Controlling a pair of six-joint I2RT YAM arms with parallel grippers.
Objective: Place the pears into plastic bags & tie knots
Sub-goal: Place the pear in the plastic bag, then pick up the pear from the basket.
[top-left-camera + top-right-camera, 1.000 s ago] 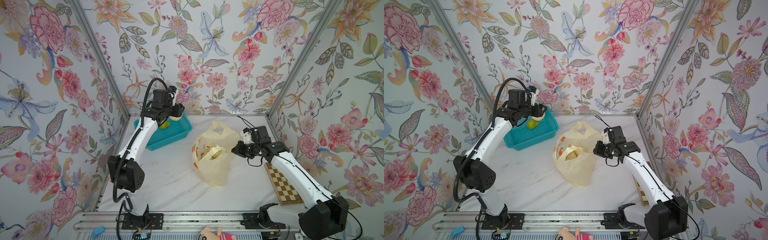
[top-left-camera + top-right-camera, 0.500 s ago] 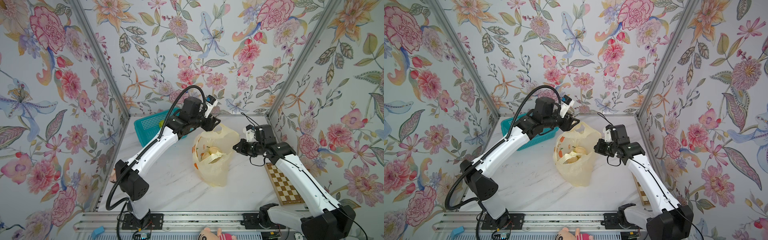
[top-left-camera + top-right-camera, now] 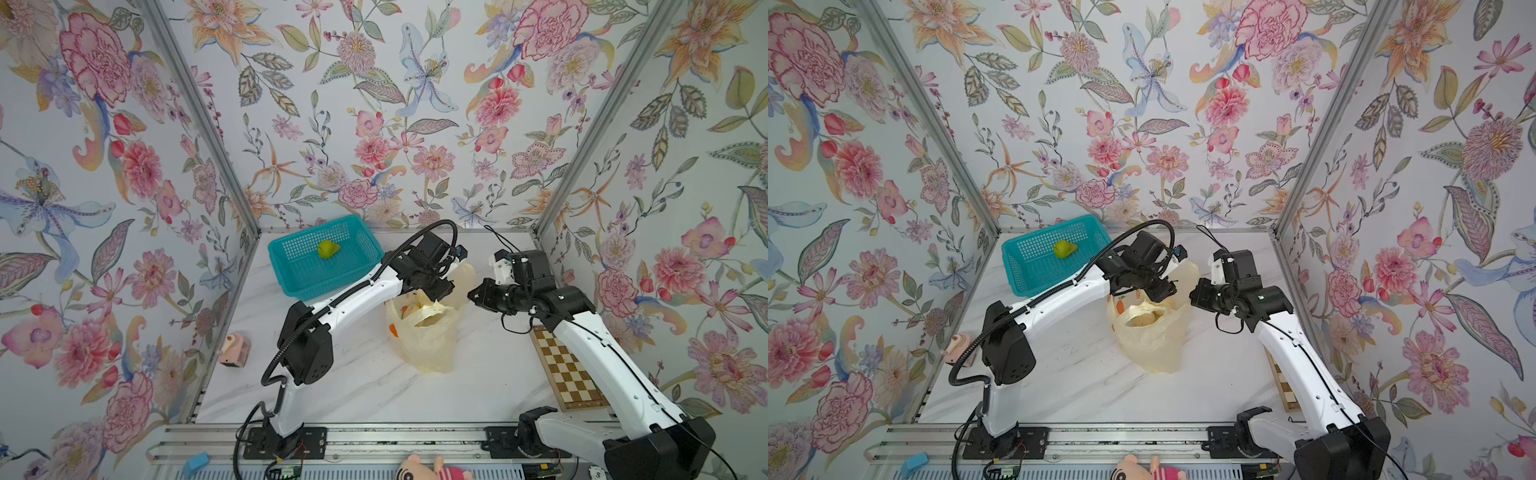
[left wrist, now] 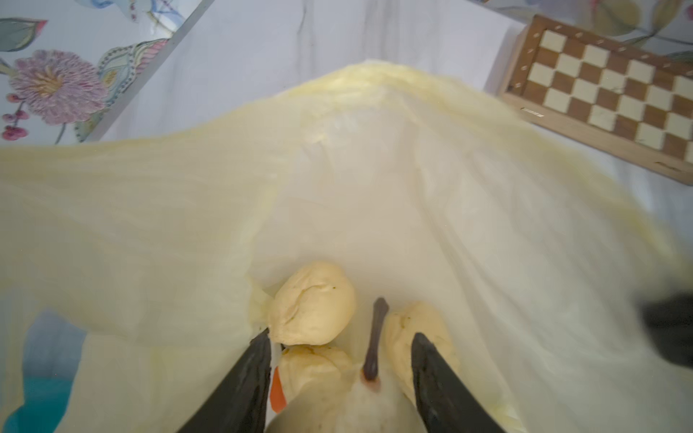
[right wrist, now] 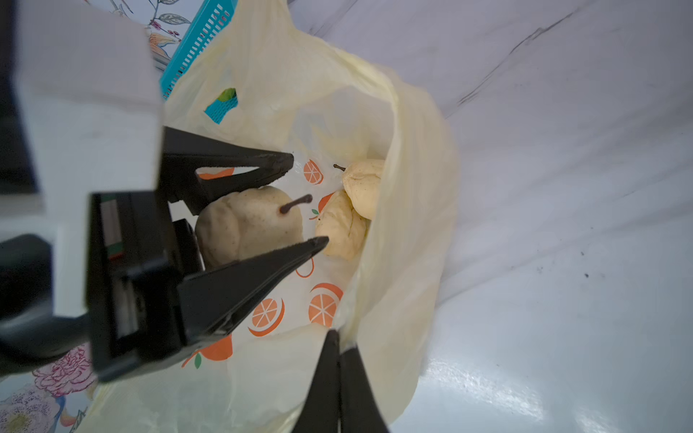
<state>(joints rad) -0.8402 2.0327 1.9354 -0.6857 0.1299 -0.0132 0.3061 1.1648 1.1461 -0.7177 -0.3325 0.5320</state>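
Observation:
The pale-yellow plastic bag (image 3: 424,340) (image 3: 1154,345) with orange prints stands mid-table, mouth open. My left gripper (image 3: 442,291) (image 4: 342,333) reaches into that mouth, shut on a cream pear (image 5: 247,221) (image 4: 337,405) with a dark stem. Three more cream pears (image 5: 362,187) (image 5: 341,228) lie deeper inside. My right gripper (image 3: 471,295) (image 5: 337,337) is shut on the bag's rim and holds it up. A yellow-green pear (image 3: 328,249) (image 3: 1065,248) lies in the teal basket (image 3: 299,270). No knots show.
A wooden chessboard (image 3: 569,374) lies along the right wall. A pinkish rounded toy (image 3: 235,349) sits by the left wall. A plush figure (image 3: 428,469) and a blue block (image 3: 195,463) rest on the front rail. The basket sits at the back left.
My left arm swung from over the basket across to the bag's mouth, carrying a cream pear. The right gripper kept its hold on the bag's rim and shifted slightly.

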